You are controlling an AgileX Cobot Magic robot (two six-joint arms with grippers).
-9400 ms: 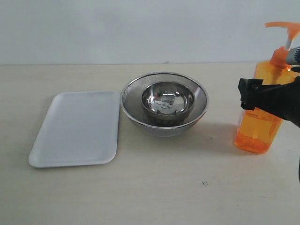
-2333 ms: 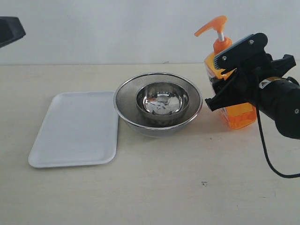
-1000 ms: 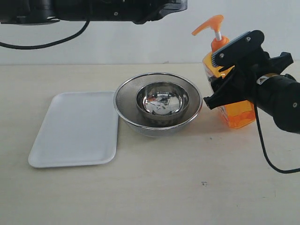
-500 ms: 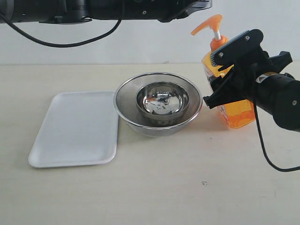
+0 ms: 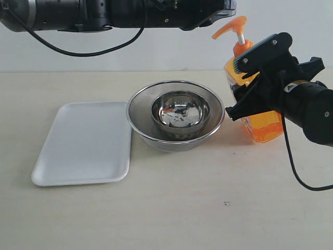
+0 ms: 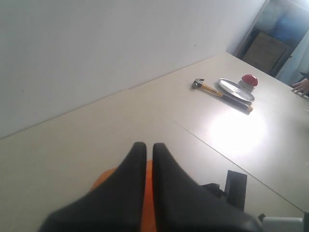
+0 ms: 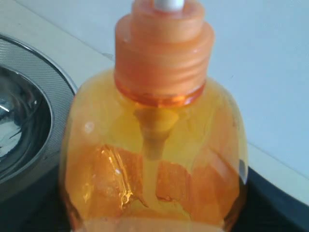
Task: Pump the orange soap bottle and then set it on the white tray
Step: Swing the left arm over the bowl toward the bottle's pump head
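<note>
Well, the tray (image 5: 83,143) lies at left, awaiting the bottle (image 5: 263,127); that stands just right of the bowls (image 5: 145,112), spout toward them; the right gripper (image 5: 235,89) clamps its body to steady it, while the left gripper (image 6: 148,147), jaws together, hovers over the pump (image 5: 231,25), likely to press

The exterior view is lit evenly and softly; faint shadows are cast beside the steel bowls (image 5: 177,117). Bright glare is seen on the table (image 6: 236,133) in the left wrist view, and the left gripper (image 6: 149,145) is blurred there.
</note>
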